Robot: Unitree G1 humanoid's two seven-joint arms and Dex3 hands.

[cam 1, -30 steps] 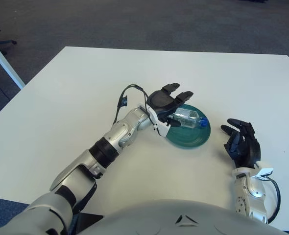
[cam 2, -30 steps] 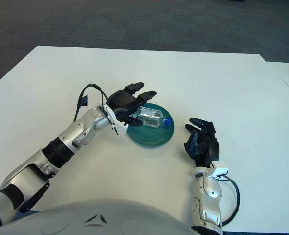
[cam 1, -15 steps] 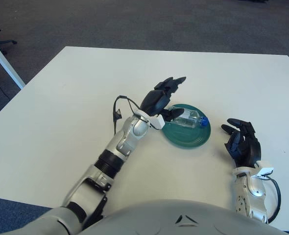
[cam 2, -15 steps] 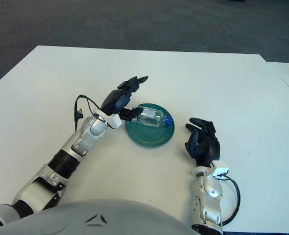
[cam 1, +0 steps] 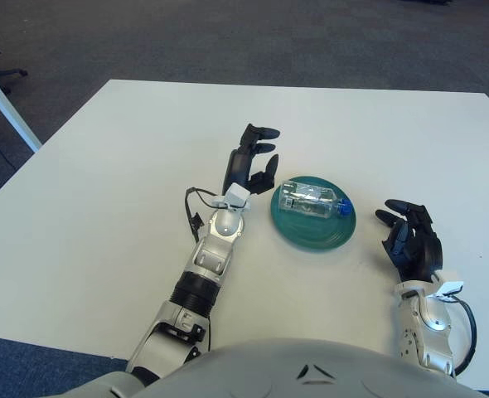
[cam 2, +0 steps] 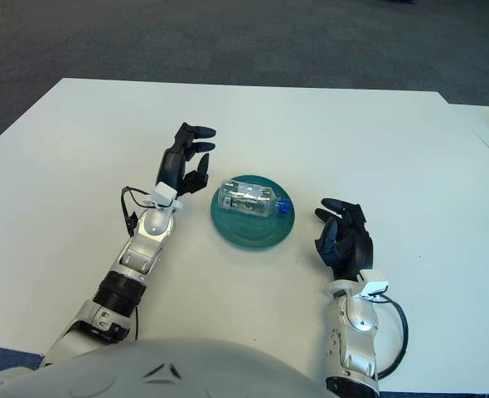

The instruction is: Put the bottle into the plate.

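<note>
A clear plastic bottle (cam 1: 311, 200) with a blue cap lies on its side in the teal plate (cam 1: 314, 225) near the table's middle. My left hand (cam 1: 252, 162) is raised just left of the plate, fingers spread and empty, apart from the bottle. My right hand (cam 1: 410, 240) rests to the right of the plate, fingers relaxed open, holding nothing. The bottle (cam 2: 249, 200) and plate (cam 2: 253, 230) also show in the right eye view.
The white table (cam 1: 128, 157) stretches wide around the plate. Dark carpet lies beyond its far edge. A white table leg (cam 1: 4, 104) stands at the far left.
My left hand has let go of the bottle, lifted off it and drawn back to the left of the plate. The bottle stays lying in the plate. The right hand has not moved.
</note>
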